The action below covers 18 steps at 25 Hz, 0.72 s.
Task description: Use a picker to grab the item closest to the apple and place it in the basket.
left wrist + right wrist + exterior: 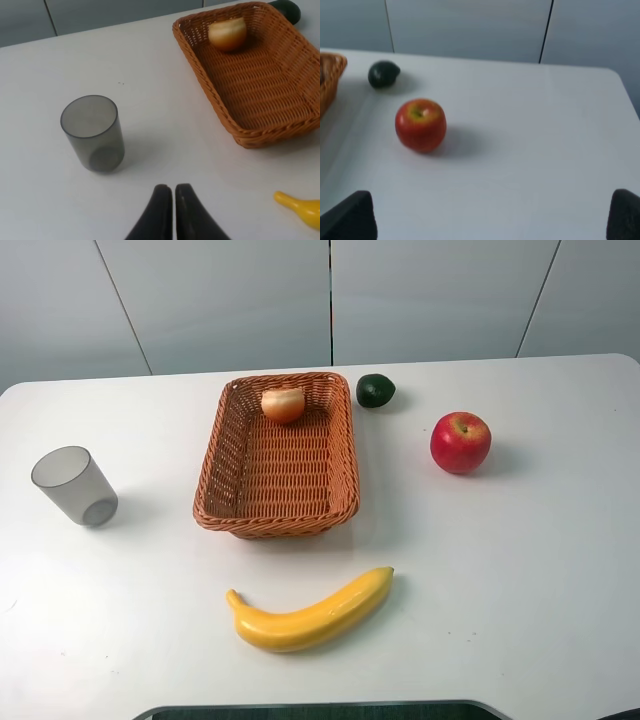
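A red apple (460, 442) (420, 124) sits on the white table at the right. Nearest to it lies a dark green round fruit (375, 390) (383, 74), just off the far right corner of the woven brown basket (342, 445) (200, 75). Neither gripper shows in the high view. In the left wrist view my left gripper (173, 188) is shut and holds nothing, well above the table near the grey cup. In the right wrist view my right gripper (490, 202) is open, fingers spread wide, well back from the apple.
An onion (283, 403) (227, 33) rests in the far end of the basket. A translucent grey cup (74, 486) (94, 133) stands at the left. A yellow banana (310, 614) (300, 208) lies in front of the basket.
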Each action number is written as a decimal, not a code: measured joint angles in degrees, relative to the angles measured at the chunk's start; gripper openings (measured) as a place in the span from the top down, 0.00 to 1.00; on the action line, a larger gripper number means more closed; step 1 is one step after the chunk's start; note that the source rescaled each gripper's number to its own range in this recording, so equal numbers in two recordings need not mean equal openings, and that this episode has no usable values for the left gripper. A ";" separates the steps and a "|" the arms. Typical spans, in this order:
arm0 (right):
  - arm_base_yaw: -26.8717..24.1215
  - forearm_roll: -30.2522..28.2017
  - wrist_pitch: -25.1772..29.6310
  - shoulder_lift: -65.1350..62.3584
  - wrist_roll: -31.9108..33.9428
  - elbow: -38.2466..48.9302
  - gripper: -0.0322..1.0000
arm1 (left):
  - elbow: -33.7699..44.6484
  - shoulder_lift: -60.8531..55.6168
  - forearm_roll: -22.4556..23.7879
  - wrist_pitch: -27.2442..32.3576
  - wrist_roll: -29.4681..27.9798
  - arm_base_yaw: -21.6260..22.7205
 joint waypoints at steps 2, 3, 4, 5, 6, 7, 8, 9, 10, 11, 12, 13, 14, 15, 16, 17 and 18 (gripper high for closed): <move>0.00 0.69 0.94 0.00 -0.80 0.85 0.00 | 0.00 0.00 0.00 0.00 0.00 0.00; 0.00 1.08 1.22 0.00 -1.07 0.96 0.00 | 0.00 0.00 0.00 0.00 0.00 0.00; 0.00 1.22 1.22 0.00 -1.19 0.96 0.00 | 0.00 0.00 0.00 0.00 0.00 0.00; 0.00 1.22 1.22 -0.02 -1.19 0.96 0.00 | 0.00 0.00 0.00 0.00 0.00 0.00; 0.00 1.22 1.22 -0.12 -1.19 0.96 0.00 | 0.00 0.00 0.00 0.00 0.00 0.00; 0.00 1.32 1.22 -0.12 -1.19 0.96 0.00 | 0.00 0.00 0.00 0.00 0.00 0.00; 0.00 1.92 1.22 -0.12 -1.49 0.96 0.00 | 0.00 0.00 0.00 0.00 0.00 0.00; 0.00 2.59 1.22 -0.12 -2.08 0.96 0.00 | 0.00 0.00 0.00 0.00 0.00 0.00; 0.00 3.39 1.22 -0.12 -2.95 0.96 0.00 | 0.00 0.00 0.00 0.00 0.00 0.00; 0.00 4.45 1.31 -0.12 -3.80 0.96 0.00 | 0.00 0.00 0.00 0.00 0.00 0.00; 0.00 4.72 1.31 -0.12 -4.33 0.96 0.00 | 0.00 0.00 0.00 0.00 0.00 0.00; 0.00 5.24 1.31 -0.12 -4.61 0.96 0.00 | 0.00 0.00 0.00 0.00 0.00 0.00; 0.00 5.50 1.31 -0.12 -4.72 0.96 0.00 | 0.00 0.00 0.00 0.00 0.00 0.00; 0.00 5.63 1.34 -0.12 -5.00 0.96 0.00 | 0.00 0.00 0.00 0.00 0.00 0.00; 0.00 5.63 1.34 -0.12 -5.00 0.96 0.00 | 0.00 0.00 0.00 0.00 0.00 0.00; 0.00 5.63 1.34 -0.12 -5.00 0.96 0.00 | 0.00 0.00 0.00 0.00 0.00 0.00; 0.00 5.63 1.34 -0.12 -4.44 0.96 0.00 | 0.00 0.00 0.00 0.00 0.00 0.00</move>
